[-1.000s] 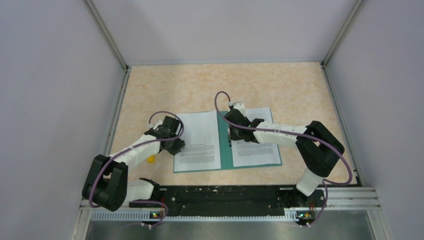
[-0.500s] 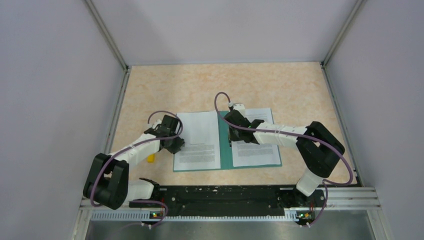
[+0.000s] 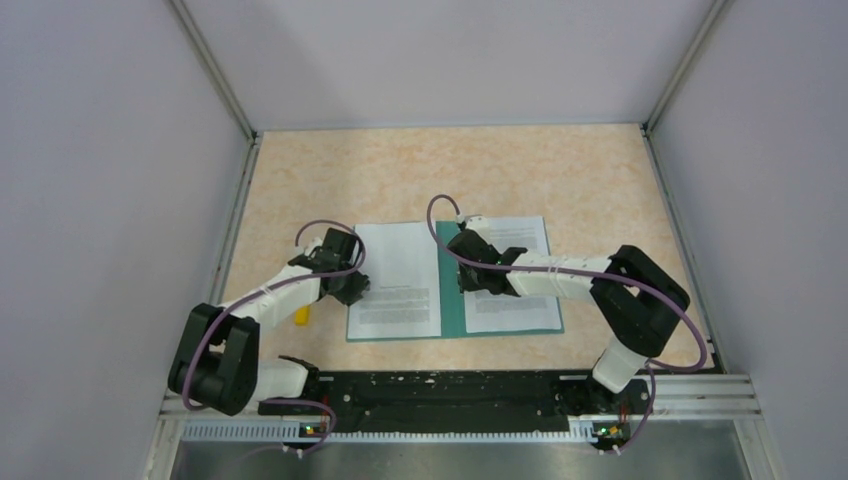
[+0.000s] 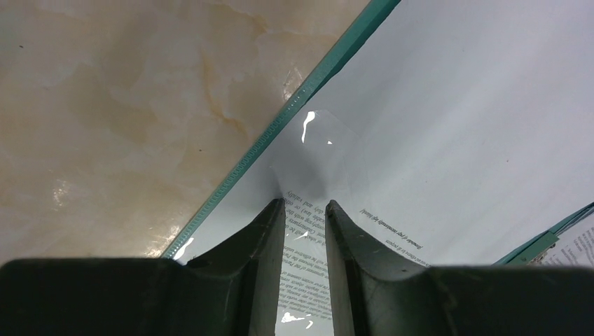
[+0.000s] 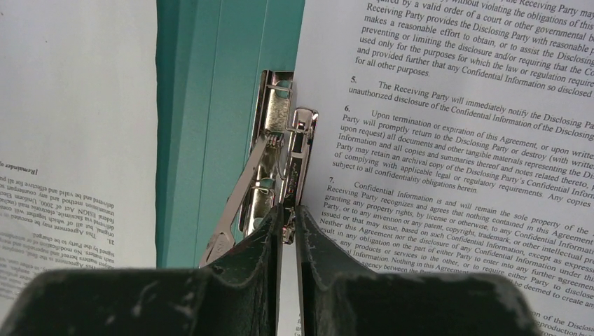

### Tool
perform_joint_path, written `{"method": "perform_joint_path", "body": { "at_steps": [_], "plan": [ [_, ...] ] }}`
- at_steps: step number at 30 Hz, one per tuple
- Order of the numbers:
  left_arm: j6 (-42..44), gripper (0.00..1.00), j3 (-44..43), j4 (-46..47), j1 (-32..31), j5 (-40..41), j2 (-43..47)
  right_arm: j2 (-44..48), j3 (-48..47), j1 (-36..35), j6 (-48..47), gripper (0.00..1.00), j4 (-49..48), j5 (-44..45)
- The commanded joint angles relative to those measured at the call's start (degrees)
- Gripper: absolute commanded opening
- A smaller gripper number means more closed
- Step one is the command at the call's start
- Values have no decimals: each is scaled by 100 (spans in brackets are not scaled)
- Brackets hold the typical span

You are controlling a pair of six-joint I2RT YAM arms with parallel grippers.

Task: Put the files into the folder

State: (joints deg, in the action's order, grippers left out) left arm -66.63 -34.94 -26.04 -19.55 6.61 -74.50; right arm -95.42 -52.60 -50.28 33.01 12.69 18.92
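Open teal folder point(image 3: 450, 315) holding the files point(image 3: 398, 280), flat at mid-table.

Right gripper point(image 5: 286, 210): jaws almost together, pinching the near end of the metal fastener point(image 5: 280, 140) on the spine. Left gripper point(image 4: 305, 203): jaws a narrow gap apart, tips on the left sheet just inside the folder's ridged left edge; whether they grip paper cannot be told. White sheets with small black print, one per leaf, within the teal border. Bare table point(image 3: 400, 170) beyond the far edge and on both sides; small yellow object point(image 3: 301, 318) beside the left arm.
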Motion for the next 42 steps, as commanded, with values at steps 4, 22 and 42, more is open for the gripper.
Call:
{"method": "perform_joint_path", "body": {
  "at_steps": [4,22,42],
  "plan": [
    [-33,34,-40,-57,57,86,-350,-98,3,-100,-100,11,-310,210],
    [151,33,-471,-99,205,211,-746,-726,-198,245,-599,11,-693,61],
    [203,33,-461,-34,215,308,-881,43,-540,281,-558,20,-161,-59]
  ]
}}
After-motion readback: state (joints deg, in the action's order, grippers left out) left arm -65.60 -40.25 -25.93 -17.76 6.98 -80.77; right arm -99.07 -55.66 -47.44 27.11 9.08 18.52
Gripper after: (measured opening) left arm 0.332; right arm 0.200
